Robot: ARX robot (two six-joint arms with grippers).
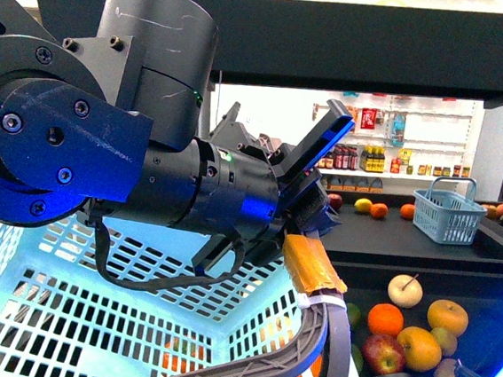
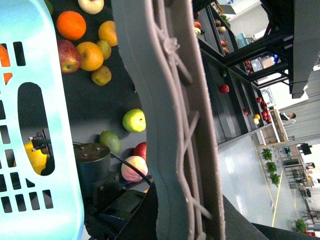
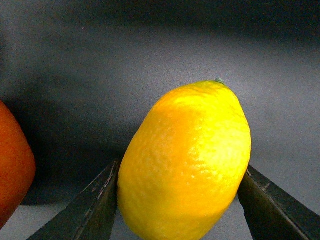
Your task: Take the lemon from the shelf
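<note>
Front view: crowded by the bulky black left arm (image 1: 106, 130), shoulder joint high, wrist angled down over a pale blue slotted plastic basket (image 1: 114, 318). At the basket's rim, left gripper (image 1: 323, 374), too foreshortened to call parted or closed. Beyond the fingers, loose fruit (image 1: 416, 334) on the black metal-framed shelf (image 1: 389, 242); part of the right arm shows low at the right, among the fruit.

Left wrist view: mostly one grey lattice-ribbed finger (image 2: 170, 125), basket on one side of it, fruit on the dark tray on the other (no help with the gap).

Right wrist view: right gripper (image 3: 181, 172) clamped on the yellow, oval, pebble-skinned lemon (image 3: 185, 135), dark wedge fingers (image 3: 95, 210) touching both flanks, dark tray behind; a reddish-orange fruit (image 3: 12, 160) just outside one finger. Judged as the grasp step, made but not lifted clear. Calls next for steady pressure and a straight rise off the shelf, away from that neighbour.
</note>
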